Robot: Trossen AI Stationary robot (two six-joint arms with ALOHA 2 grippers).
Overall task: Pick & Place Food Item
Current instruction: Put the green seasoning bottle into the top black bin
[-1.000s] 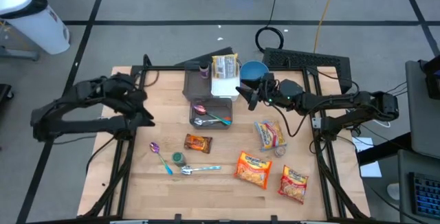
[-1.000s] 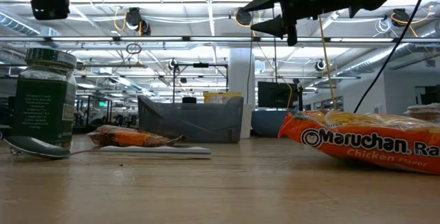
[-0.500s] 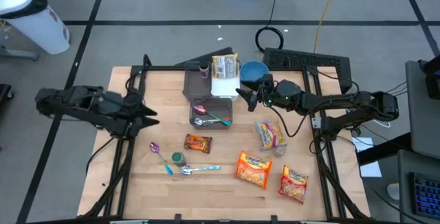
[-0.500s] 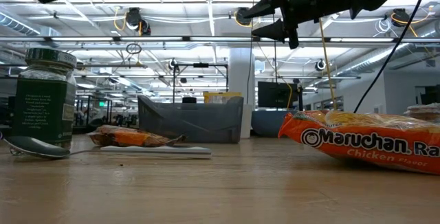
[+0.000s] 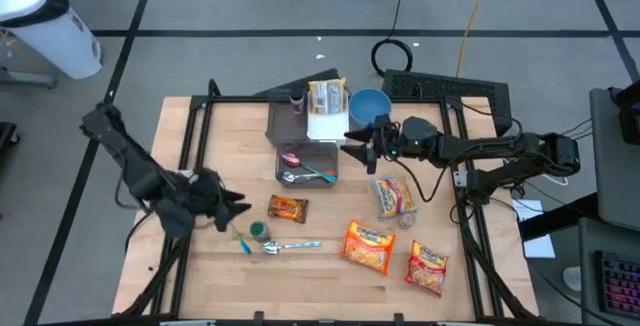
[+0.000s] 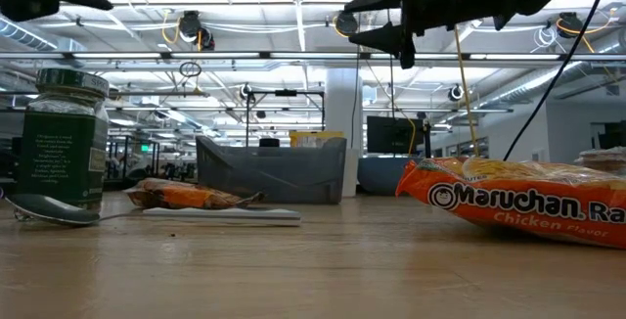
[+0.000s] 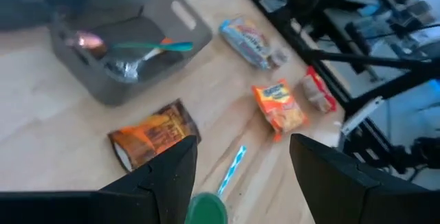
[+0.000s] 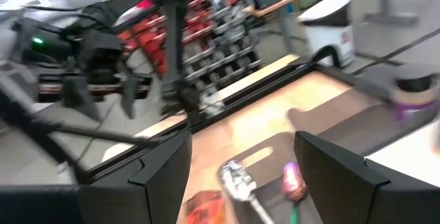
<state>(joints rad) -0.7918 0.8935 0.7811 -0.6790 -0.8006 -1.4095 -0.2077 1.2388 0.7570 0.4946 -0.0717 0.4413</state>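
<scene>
Several food packets lie flat on the wooden table (image 5: 200,266): a small orange-brown packet (image 5: 288,208) (image 7: 152,140), two orange ramen packets (image 5: 368,245) (image 5: 427,268) and a blue-and-yellow packet (image 5: 393,196). My left gripper (image 5: 238,209) (image 7: 242,148) hovers open over the table's left part, just left of the orange-brown packet and above a green-lidded jar (image 5: 259,230) (image 7: 206,209). It holds nothing. My right gripper (image 5: 356,147) (image 8: 244,141) hangs open and empty high over the right end of a grey tray (image 5: 307,163).
The grey tray holds spoons. A purple spoon (image 5: 226,215) and a blue-handled spoon (image 5: 292,247) lie beside the jar. A blue bowl (image 5: 370,103) and a boxed packet (image 5: 327,101) stand at the far edge. Black frame rails (image 5: 190,136) run along both sides.
My left gripper has swung from the table's left edge toward the near edge and to the right, sinking and turning as it went. It now hangs by the jar and the orange-brown packet, still open. My right gripper has turned slightly in place.
</scene>
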